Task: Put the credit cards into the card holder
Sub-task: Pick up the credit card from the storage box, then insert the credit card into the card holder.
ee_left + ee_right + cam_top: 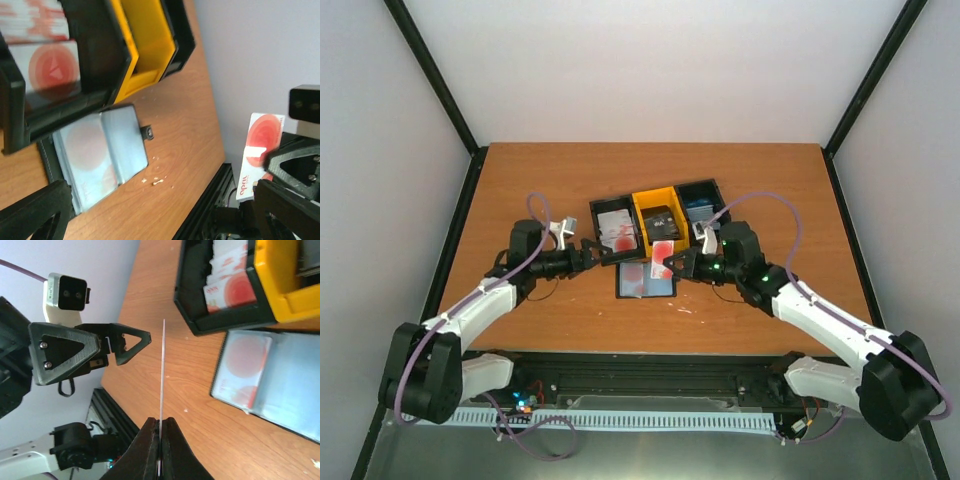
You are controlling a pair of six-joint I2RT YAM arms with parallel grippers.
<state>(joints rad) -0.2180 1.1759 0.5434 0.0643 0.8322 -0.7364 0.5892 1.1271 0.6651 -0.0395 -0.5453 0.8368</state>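
My right gripper (161,432) clamps the thin white red-blotched plastic card (162,370) by one edge, aloft near the black folding card holder (280,385), which lies open. The left gripper (592,252) gapes empty. The card looks light, stiff and slick (likely to pivot), so I'd pinch deep.

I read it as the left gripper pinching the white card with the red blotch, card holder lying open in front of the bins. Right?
Not quite: it is the right gripper that pinches the white card, as the right wrist view shows; the left gripper stands open and empty. The card holder does lie open in front of the bins.
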